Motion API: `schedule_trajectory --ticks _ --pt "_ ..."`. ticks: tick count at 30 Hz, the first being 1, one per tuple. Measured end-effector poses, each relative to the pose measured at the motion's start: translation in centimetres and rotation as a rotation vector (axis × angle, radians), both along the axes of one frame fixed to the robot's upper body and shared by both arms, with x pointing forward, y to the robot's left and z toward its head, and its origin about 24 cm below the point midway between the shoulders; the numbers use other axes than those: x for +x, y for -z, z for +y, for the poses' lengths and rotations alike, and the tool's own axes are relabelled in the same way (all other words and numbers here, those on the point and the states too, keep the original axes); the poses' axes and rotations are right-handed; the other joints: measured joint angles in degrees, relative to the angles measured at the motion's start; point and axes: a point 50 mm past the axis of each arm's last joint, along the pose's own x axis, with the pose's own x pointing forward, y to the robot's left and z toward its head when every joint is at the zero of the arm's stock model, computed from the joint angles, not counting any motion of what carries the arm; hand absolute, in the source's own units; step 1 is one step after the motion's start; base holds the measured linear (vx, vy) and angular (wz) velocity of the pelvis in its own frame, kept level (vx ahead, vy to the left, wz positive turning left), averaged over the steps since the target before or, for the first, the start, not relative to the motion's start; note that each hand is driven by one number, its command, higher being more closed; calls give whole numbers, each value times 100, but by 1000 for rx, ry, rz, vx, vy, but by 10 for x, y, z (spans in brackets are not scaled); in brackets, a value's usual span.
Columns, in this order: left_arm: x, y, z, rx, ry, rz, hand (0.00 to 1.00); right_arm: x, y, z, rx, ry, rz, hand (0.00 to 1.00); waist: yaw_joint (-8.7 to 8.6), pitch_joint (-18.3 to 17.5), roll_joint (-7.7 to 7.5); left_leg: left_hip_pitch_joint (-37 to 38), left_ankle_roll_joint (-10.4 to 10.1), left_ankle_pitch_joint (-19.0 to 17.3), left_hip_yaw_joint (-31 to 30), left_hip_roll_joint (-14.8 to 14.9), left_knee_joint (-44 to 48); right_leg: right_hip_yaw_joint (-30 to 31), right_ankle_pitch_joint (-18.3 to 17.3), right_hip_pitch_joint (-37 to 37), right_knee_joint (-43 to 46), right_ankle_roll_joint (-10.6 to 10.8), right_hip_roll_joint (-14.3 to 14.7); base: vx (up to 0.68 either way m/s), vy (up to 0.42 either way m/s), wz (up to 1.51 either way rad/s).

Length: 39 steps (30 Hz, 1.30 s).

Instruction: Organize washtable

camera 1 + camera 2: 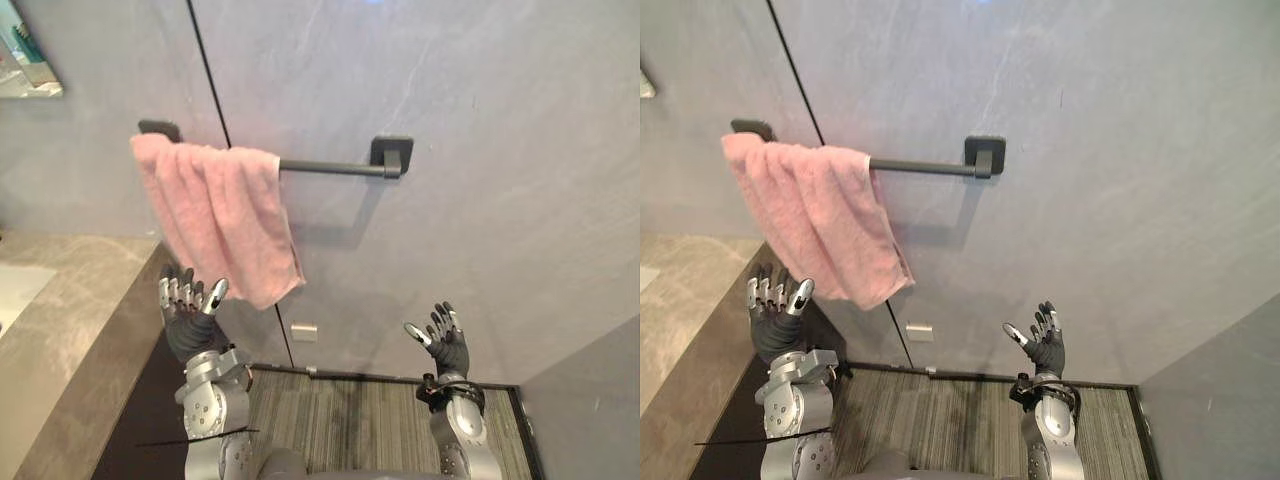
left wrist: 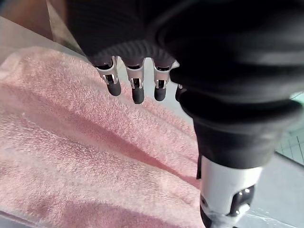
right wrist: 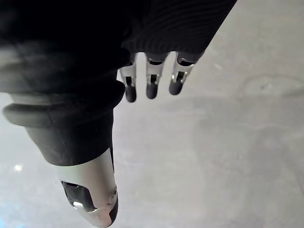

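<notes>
A pink towel (image 1: 215, 215) hangs bunched over the left end of a dark towel bar (image 1: 330, 168) on the grey wall. My left hand (image 1: 188, 305) is raised just below the towel's lower edge, fingers straight and open, holding nothing. In the left wrist view the towel (image 2: 85, 161) lies close past the fingertips (image 2: 137, 92), a small gap between them. My right hand (image 1: 445, 340) is raised further right, open and empty, facing bare wall (image 3: 228, 142) below the bar's right mount (image 1: 392, 155).
A grey stone washtable (image 1: 70, 330) runs along the left with a white basin edge (image 1: 15, 290). A mirror corner (image 1: 25, 60) sits at the upper left. A small white wall plate (image 1: 304, 331) is low on the wall, above the striped floor (image 1: 350, 420).
</notes>
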Motion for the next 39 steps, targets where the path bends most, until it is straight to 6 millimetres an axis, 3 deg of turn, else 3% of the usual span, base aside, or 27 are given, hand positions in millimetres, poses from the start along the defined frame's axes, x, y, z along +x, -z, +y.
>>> schedule_trajectory --ticks 1,3,4,5,7,10,15,20,24,27,29,34,36,39 --pt "0 0 0 11 -7 14 0 0 0 1 4 1 0 0 -15 -1 -33 -100 4 62 11 90 -701 1 -15 59 -4 28 -115 251 178 -30" --pt "0 -6 -1 48 -19 7 0 -2 -2 0 4 8 -7 0 -56 -41 -39 -114 258 842 82 87 -1861 60 -214 168 36 364 -306 313 290 -21" --pt "0 -13 -2 80 -23 -14 0 -2 -4 -2 0 12 -15 0 -36 -123 0 -78 -261 1601 26 48 -2115 191 -430 240 53 652 -375 266 271 -5" --pt "1 -16 0 94 -43 -23 0 -2 -2 1 15 17 -6 0 -73 -207 -269 -81 -163 1553 108 -180 -2094 241 -481 233 53 705 -633 266 267 4" --pt "3 -24 1 111 -74 -42 0 2 -5 6 19 -1 -20 0 -65 -212 -417 -75 -71 1498 145 -313 -2062 340 -266 242 31 725 -754 235 264 13" --pt "-2 -35 11 176 -167 -54 0 -2 0 5 2 10 15 0 -75 -212 -417 256 -22 1466 270 -340 -2241 531 172 359 -41 853 -783 93 190 -13" --pt "-3 -38 14 299 -222 -4 0 0 -4 23 -13 -92 -9 0 -103 -311 -498 489 51 1573 506 -548 -2826 805 276 415 -524 911 -1003 -37 71 -24" --pt "0 -36 12 331 -158 24 0 -3 0 29 -57 -155 17 0 -174 -323 -474 720 42 2127 622 -654 -3835 849 440 309 -856 941 -1053 -85 16 -9" --pt "0 -23 2 327 -22 72 0 -20 13 30 -55 -183 100 0 -217 -392 -349 1048 20 2625 633 -662 -4718 863 446 232 -947 946 -983 -60 -17 -5" --pt "0 -11 -6 318 81 116 0 -28 18 31 -62 -208 128 0 -209 -382 -278 1071 -32 2684 640 -629 -4849 851 429 230 -1071 964 -939 -55 -41 -11" --pt "-2 -5 -9 323 136 146 0 -29 19 32 -69 -232 136 0 -212 -379 -270 1037 -92 2726 677 -658 -4854 818 157 138 -1078 1088 -987 -93 -72 -14" --pt "-8 5 -7 341 147 217 0 -38 32 32 -112 -266 205 0 -224 -449 -89 1040 -190 2875 594 -504 -4853 736 62 132 -975 1002 -787 -33 -75 5" --pt "-10 -1 -3 373 120 220 0 -41 35 33 -124 -290 222 0 -216 -461 -80 1029 -190 2897 575 -497 -4850 707 63 140 -972 1000 -776 43 -51 5" --pt "-15 -24 10 471 7 171 0 -45 38 35 -115 -313 235 0 -212 -486 -138 1011 -191 2920 535 -512 -4830 683 66 153 -968 1000 -785 55 -25 4"
